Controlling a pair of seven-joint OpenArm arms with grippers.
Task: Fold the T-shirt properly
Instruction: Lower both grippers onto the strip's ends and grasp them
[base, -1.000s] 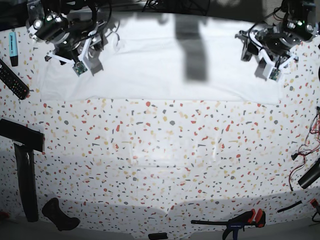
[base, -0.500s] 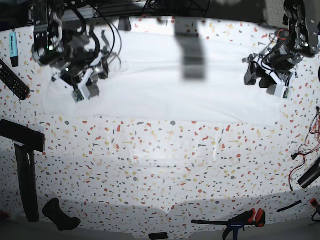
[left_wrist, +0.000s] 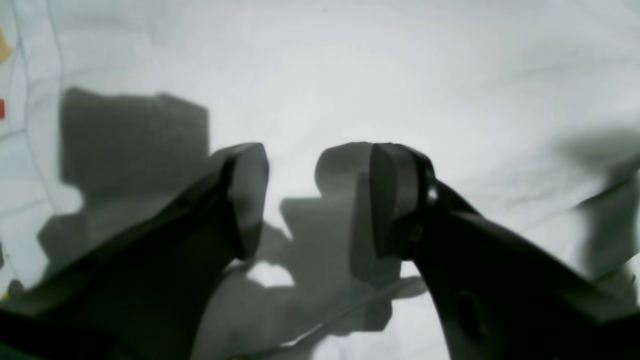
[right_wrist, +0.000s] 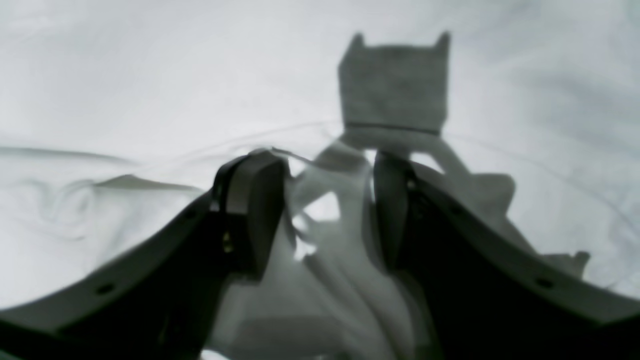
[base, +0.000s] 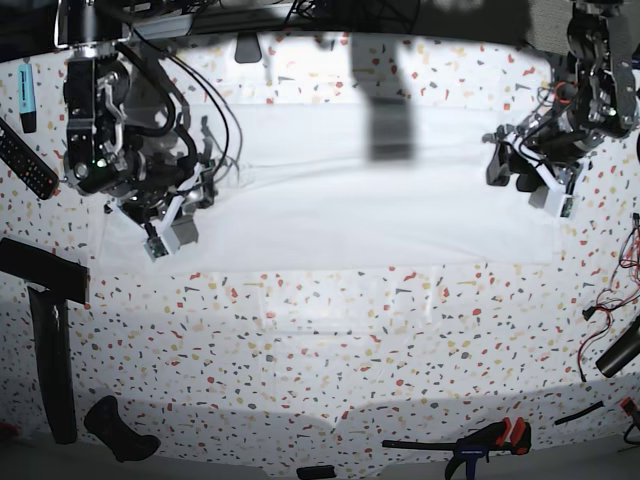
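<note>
The white T-shirt (base: 330, 200) lies spread flat across the far half of the speckled table (base: 320, 340), and it fills the left wrist view (left_wrist: 350, 75) and the right wrist view (right_wrist: 150, 75). My left gripper (base: 520, 168) is low over the shirt's right end. Its jaws (left_wrist: 320, 200) are open with only flat cloth and shadow in the gap. My right gripper (base: 168, 228) is low over the shirt's left end. Its fingers (right_wrist: 330, 200) also stand open, and a hump of wrinkled cloth rises between them.
A black remote (base: 25, 160) and a blue marker (base: 27, 95) lie at the left edge. Black bars (base: 50, 330) and a black handle (base: 120, 430) sit at the front left. A red-handled clamp (base: 490, 440) is at the front right, and loose cables (base: 610, 310) are at the right.
Both arms have come toward the front, and the whole T-shirt has slid the same way. A strip of speckled table now shows behind the shirt's far edge.
</note>
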